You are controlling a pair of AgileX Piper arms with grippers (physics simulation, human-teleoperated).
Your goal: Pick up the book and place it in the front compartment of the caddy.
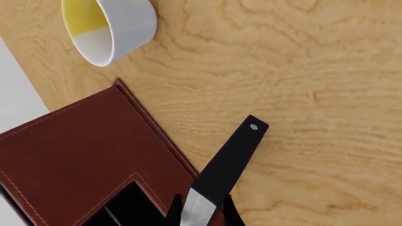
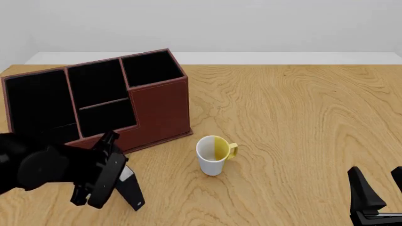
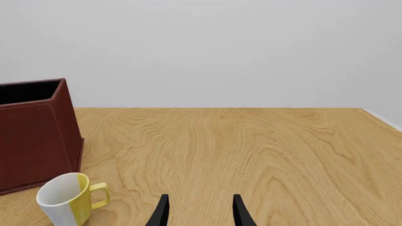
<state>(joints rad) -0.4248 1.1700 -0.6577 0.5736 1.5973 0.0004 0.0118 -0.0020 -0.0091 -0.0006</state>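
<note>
Clamping the book (image 2: 130,187) near the table's (image 2: 301,117) front edge, the left gripper (image 2: 103,181) is hanging just before the caddy (image 2: 160,108), the mug (image 2: 213,155) is standing right of it, and the right gripper (image 2: 375,188) is idling spread apart over bare wood.

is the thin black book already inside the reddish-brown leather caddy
No, the thin black book hangs in the left gripper over the wooden table, in front of the reddish-brown leather caddy.
</note>
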